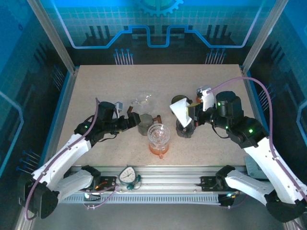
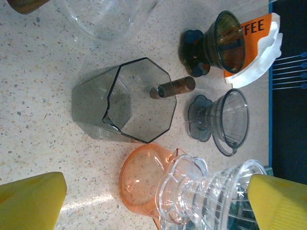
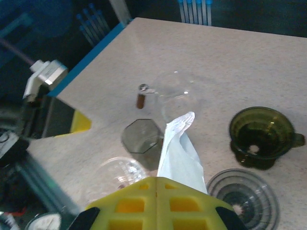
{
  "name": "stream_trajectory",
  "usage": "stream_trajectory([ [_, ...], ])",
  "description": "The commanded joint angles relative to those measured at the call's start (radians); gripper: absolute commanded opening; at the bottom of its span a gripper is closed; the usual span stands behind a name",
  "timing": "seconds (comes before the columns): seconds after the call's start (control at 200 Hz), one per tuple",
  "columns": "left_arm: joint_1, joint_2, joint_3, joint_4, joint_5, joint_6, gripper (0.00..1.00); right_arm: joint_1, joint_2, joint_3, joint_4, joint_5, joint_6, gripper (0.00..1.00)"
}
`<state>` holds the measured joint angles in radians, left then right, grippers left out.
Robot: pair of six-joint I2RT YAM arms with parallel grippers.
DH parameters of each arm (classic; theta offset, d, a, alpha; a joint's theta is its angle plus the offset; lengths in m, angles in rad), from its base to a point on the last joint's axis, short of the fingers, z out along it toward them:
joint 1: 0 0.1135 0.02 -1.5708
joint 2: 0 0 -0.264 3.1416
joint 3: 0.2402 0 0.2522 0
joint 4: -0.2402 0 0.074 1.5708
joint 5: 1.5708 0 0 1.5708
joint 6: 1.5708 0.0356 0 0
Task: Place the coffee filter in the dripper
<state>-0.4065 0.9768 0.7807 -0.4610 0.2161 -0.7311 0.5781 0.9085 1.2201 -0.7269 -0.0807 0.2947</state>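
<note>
My right pincer (image 3: 157,184) is closed on the filter (image 3: 180,148). The yellow fingers (image 3: 144,189) meet on its lower edge, and the white paper stands out ahead of them, folded and clear of the worktop (image 1: 96,86). So the pick-up is done, as I judge it, and the placing is not: the filter lies in no dripper yet.

Three drippers are within reach. The green dripper (image 3: 261,134) stands ahead of my right pincer and off to its right, mouth up. The grey dripper (image 3: 244,194) is nearer, just beside the pincer on that same side. The clear dripper (image 3: 117,175) is to the pincer's left, sitting on an orange cup (image 2: 144,179). I cannot tell which one is meant. A grey glass (image 3: 141,139) sits straight ahead, near the filter's tip, with a jug (image 3: 175,93) beyond it.

My left pincer (image 2: 156,184) is spread wide and holds nothing. It hangs low over the worktop, with the glass close ahead of its fingers and the clear dripper further on.

What is left is to carry the filter over the chosen dripper, lower it into the cone, let go and draw back. The paper looks folded flat, so I expect it must open a little to seat well.
</note>
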Motion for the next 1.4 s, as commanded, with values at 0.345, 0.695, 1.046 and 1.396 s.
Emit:
stream_trajectory([
  [0.345,0.009,-0.086,0.028,-0.123,0.030,0.025,0.99,0.241,0.163,0.199,-0.293,0.024,-0.035,0.00],
  [0.695,0.010,-0.089,0.061,-0.133,0.057,0.048,0.99,0.344,0.414,0.392,-0.448,0.170,-0.092,0.00],
  [1.046,0.009,-0.092,0.063,-0.114,0.077,0.049,0.99,0.415,0.554,0.476,-0.476,0.214,-0.114,0.00],
  [1.396,0.009,-0.105,0.056,-0.113,0.078,0.034,0.99,0.442,0.625,0.402,-0.322,0.157,-0.105,0.00],
])
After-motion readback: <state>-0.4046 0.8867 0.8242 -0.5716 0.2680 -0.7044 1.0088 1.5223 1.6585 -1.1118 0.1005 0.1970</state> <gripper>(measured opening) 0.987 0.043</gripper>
